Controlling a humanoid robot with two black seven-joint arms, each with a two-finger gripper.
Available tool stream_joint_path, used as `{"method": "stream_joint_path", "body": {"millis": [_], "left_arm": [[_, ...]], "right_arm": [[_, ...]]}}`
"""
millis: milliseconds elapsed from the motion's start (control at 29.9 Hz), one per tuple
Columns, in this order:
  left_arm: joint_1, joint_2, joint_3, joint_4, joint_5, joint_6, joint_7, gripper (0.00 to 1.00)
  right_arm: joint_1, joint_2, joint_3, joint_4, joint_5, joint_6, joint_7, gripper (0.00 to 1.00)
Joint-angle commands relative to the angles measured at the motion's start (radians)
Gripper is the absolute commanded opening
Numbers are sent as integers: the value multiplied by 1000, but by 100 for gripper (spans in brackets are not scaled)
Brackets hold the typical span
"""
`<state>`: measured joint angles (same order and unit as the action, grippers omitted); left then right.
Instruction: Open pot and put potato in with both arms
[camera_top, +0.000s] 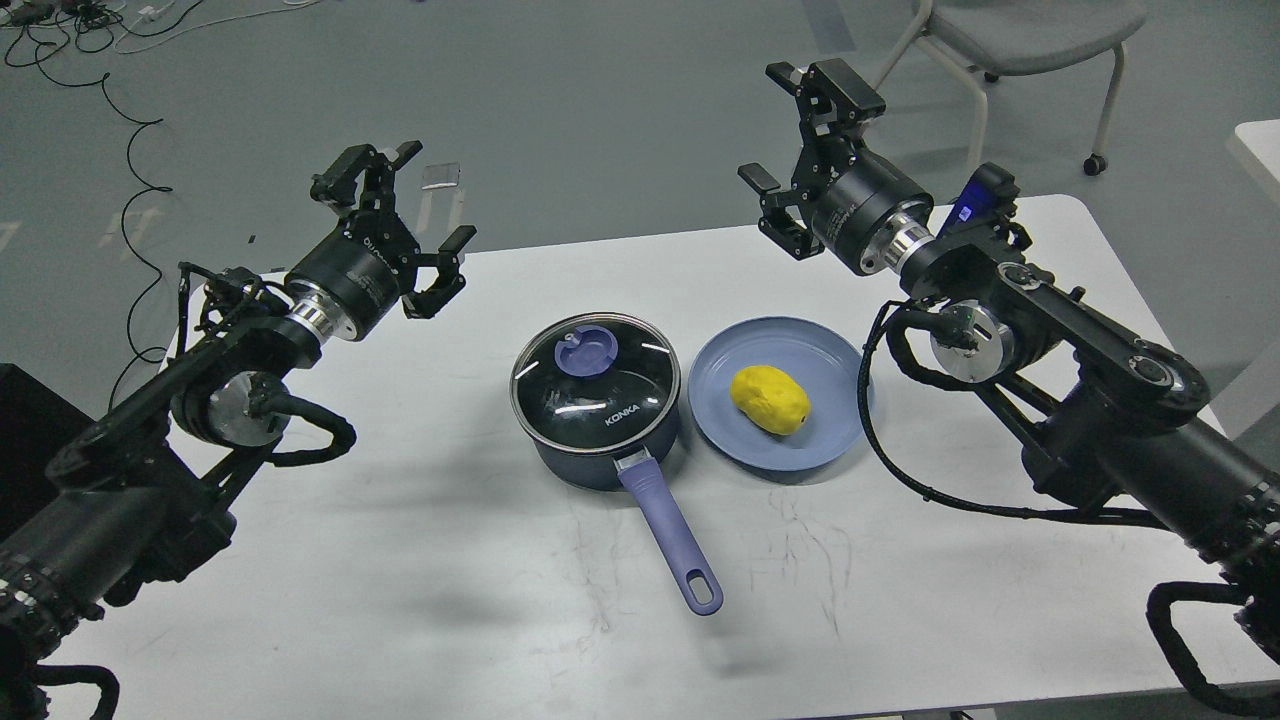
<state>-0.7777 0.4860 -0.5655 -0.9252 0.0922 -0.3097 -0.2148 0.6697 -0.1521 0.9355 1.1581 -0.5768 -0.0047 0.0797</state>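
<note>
1. I am looking into a lab or test room, not a kitchen: bare grey floor (600, 100) beyond both pincers.
2. Loose black cables (90, 60) trail on the floor, far past my left gripper (395, 225).
3. A wheeled office chair (1020, 50) stands behind my right gripper (800, 150).
4. Below both, a plain white table (400, 560).

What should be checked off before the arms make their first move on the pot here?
1. Lid seated on the pot, knob facing up and unobstructed: ok.
2. Left gripper open, holding nothing: ok.
3. Right gripper open, holding nothing: ok.
4. Potato resting on the blue plate, free to grasp: ok.
5. Pot handle pointing toward the robot, clear of both arms: ok.
6. Inside of pot empty: cannot tell through the dark lid.
</note>
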Motion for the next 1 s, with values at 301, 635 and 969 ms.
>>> {"method": "stream_joint_path", "body": {"millis": [301, 635, 969], "left_arm": [[0, -20, -4, -1, 3, -9, 5, 98], [0, -26, -4, -1, 3, -8, 8, 98], [-3, -15, 4, -7, 15, -11, 2, 98]], "right_arm": [[-1, 0, 5, -2, -1, 0, 0, 100], [-6, -1, 5, 0, -1, 0, 0, 100], [-6, -1, 3, 0, -1, 0, 0, 100]]}}
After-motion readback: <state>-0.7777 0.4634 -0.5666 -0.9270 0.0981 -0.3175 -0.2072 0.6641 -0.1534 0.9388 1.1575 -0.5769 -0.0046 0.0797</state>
